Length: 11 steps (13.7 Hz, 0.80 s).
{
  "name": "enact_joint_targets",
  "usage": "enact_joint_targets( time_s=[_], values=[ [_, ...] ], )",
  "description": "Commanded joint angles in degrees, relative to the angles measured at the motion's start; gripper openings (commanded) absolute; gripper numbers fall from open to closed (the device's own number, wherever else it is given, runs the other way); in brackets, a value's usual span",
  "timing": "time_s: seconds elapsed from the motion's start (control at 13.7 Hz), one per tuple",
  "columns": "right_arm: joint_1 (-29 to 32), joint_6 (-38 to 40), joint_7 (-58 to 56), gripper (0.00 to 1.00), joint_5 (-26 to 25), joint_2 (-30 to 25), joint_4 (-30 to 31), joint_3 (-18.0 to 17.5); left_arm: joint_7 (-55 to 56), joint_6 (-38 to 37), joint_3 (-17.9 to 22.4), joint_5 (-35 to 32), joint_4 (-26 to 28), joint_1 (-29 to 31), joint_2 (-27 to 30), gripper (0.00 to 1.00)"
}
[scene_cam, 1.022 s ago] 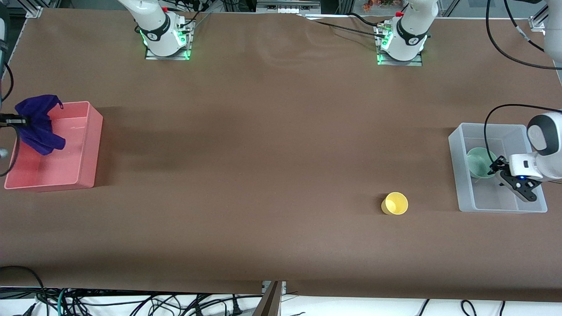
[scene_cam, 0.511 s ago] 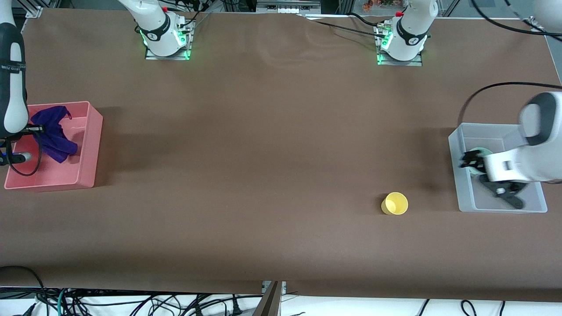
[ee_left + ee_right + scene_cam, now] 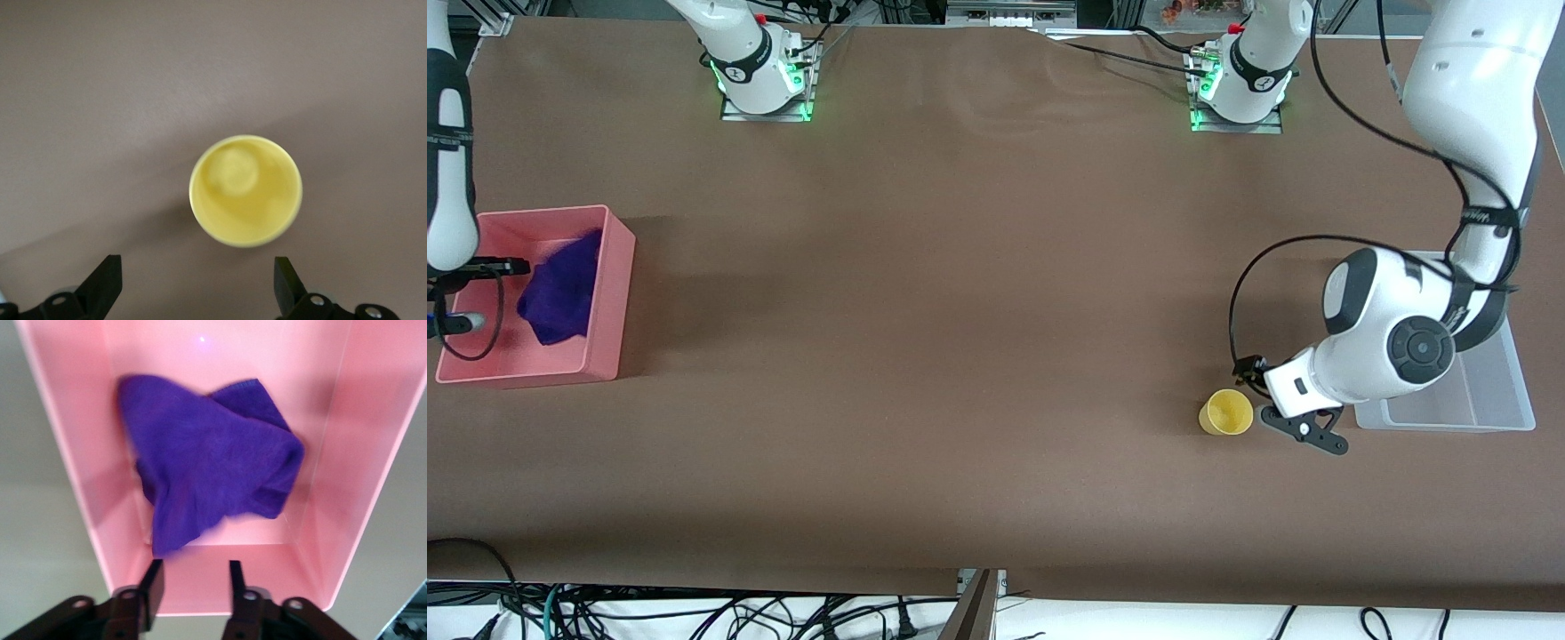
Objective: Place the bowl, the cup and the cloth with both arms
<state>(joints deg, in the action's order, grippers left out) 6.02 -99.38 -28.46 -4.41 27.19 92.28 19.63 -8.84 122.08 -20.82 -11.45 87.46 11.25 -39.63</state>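
Now your left gripper [image 3: 193, 297] hovers by the cup [image 3: 1226, 412], fingers spread, nothing between. Your right gripper [image 3: 192, 587], fingers released, hangs over the pink bin [image 3: 609, 293] holding the cloth [image 3: 559, 289].

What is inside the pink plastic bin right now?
The fuzzy deep-purple cloth lies crumpled in the pink plastic bin, released, with the right gripper open above it. The bin floor under the cloth is covered; nothing else shows inside.
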Motion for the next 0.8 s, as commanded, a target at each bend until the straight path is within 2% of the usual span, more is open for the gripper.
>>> enact_joint_targets(
  time_s=[0.0,0.07,0.15,0.22,0.29,0.73],
  values=[
    [-0.75,8.38,-0.55,1.00,1.60,-1.61,-7.78,-2.04,4.96,3.41,-0.10,-0.59,-0.98,-1.49,-2.20,0.95],
    [-0.92,11.64,0.50,1.00,1.51,-2.05,-10.51,-4.05,5.49,5.08,-0.10,-0.59,-0.89,-1.50,-3.34,0.88],
    [-0.93,14.19,4.42,1.00,1.08,-2.83,-12.54,-6.95,5.58,6.49,-0.10,-0.59,-0.97,-1.50,-4.48,0.64],
    [-1.01,15.70,9.51,1.00,0.72,-3.80,-14.13,-10.02,5.59,7.20,-0.01,-0.77,-1.24,-1.58,-5.10,0.24],
    [-1.01,17.19,14.35,1.00,0.72,-4.85,-15.01,-12.92,5.59,7.38,-0.01,-1.03,-1.41,-1.58,-5.54,0.00],
    [-1.28,17.12,19.48,1.00,0.72,-9.78,-15.46,-25.85,5.32,6.25,0.07,-1.30,-1.77,-0.97,-3.97,0.00]
  ],
)
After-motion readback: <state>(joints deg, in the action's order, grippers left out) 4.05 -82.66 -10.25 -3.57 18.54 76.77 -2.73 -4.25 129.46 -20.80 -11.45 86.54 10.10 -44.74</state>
